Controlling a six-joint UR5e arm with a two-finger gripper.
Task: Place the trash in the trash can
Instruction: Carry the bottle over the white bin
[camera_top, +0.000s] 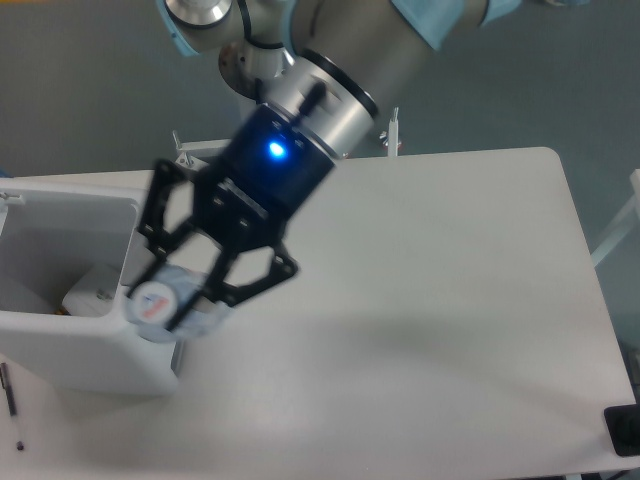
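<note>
Here, tool (172, 300) clamped on bluish bottle (160, 305) — pale cap outward; over white trash can (90, 350)

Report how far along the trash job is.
Done: a white item, probably the paper wad, already lies inside the trash can. In hand: the hand is shut on the bottle, held above the can's right rim. Left: move it over the opening and release it.

end effector (172, 296) blurred; trash can (60, 345) cropped left
</note>
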